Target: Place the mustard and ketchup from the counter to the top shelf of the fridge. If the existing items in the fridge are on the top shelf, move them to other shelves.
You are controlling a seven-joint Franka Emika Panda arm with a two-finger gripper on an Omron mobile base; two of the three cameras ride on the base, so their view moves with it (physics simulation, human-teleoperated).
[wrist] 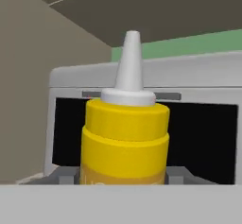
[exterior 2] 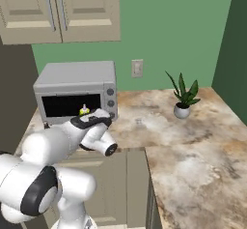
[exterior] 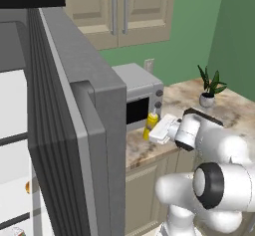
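The mustard (wrist: 125, 138) fills the hand view, held tilted before the microwave (exterior: 142, 98). The gripper (exterior: 155, 132) looks clamped on its body at 6 o'clock. Judged light, smooth plastic, squeezable: grip mid-body, gently.

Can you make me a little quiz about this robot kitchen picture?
1. True or false: the mustard is in front of the microwave.
2. What colour is the mustard's pointed cap: A red, B white, C green?
3. What small thing sits on the counter near the green wall?

Key:
1. True.
2. B, white.
3. A potted plant.
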